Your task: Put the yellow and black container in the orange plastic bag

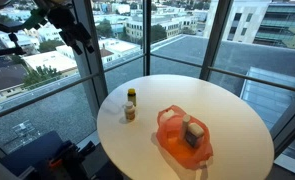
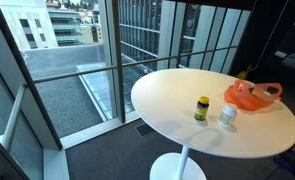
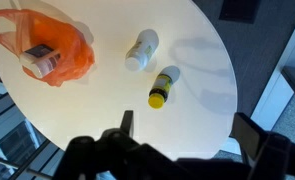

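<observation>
The yellow and black container (image 3: 164,87) has a yellow cap and stands on the round white table (image 3: 107,100), next to a white bottle (image 3: 141,50). It shows in both exterior views (image 1: 131,96) (image 2: 201,108). The orange plastic bag (image 3: 57,55) lies open on the table a short way from it, with a boxy item inside, and shows in both exterior views (image 1: 182,138) (image 2: 252,95). My gripper (image 3: 187,135) is open and empty. It hangs high above the table's edge, well away from the container, and appears at the upper left of an exterior view (image 1: 80,40).
The white bottle (image 1: 129,113) (image 2: 227,115) stands close beside the container. The table (image 1: 227,110) is next to floor-to-ceiling windows with railings (image 2: 117,60). The floor runs on flat beyond the table's rim.
</observation>
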